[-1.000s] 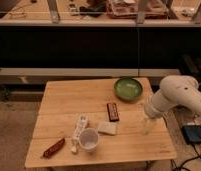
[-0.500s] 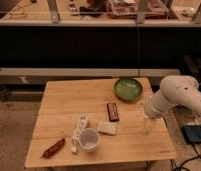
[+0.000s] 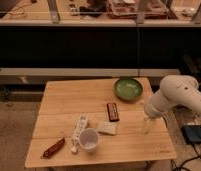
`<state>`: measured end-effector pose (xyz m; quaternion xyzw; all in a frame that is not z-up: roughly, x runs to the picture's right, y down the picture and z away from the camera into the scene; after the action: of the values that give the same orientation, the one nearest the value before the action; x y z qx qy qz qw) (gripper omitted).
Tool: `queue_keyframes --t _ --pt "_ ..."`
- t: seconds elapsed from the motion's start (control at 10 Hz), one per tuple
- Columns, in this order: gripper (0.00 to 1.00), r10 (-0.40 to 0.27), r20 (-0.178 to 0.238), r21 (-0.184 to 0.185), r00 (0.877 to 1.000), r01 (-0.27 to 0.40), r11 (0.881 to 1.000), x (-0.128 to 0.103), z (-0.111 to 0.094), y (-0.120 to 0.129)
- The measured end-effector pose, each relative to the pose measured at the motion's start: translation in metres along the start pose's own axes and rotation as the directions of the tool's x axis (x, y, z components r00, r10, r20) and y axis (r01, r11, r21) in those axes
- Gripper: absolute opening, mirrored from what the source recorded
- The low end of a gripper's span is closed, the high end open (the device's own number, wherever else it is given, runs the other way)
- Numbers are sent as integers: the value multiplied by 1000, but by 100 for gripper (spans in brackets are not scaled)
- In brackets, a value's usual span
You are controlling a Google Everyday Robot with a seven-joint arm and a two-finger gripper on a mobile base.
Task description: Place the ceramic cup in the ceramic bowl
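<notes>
Pale wood makes the surface (image 3: 59,107), and the task's things lie well apart on it. The ceramic cup (image 3: 89,139) sits near the front edge, left of the middle, with its mouth showing (whether it stands fully upright or a little tilted I cannot tell). The ceramic bowl (image 3: 128,88) sits near the far edge, toward the right, and it is empty. A white power strip (image 3: 80,129) lies just beside the cup on its left; a pale flat pad (image 3: 107,128) is near the cup on its right; a dark block (image 3: 112,111) lies between cup and bowl.

The step in hand seems to be the reach for the cup; the grasp is not yet made. I judge that the next move calls for the claw to travel left and toward the front edge, then to come down over the cup's rim; the strip and the pad leave little free room at the sides, so the approach should be from above.

The claw (image 3: 147,128) hangs point-down from the white arm (image 3: 174,97) over the right part of the surface, well apart from the cup; its fingers stand wide apart; it holds nothing and touches none of the things.
</notes>
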<state>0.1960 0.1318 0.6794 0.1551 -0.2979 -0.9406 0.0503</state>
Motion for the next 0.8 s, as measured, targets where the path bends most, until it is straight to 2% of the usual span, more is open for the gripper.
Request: queue_keyframes --t 0.2,0.4,0.7,0.8 --pt "80 -36 -31 -3 999 36 999 19 -2 5" --pt "80 -79 -95 39 992 83 996 58 2 3" --pt "80 -109 -168 92 980 125 988 98 15 3" --pt "80 -111 -185 98 977 131 987 105 18 4"
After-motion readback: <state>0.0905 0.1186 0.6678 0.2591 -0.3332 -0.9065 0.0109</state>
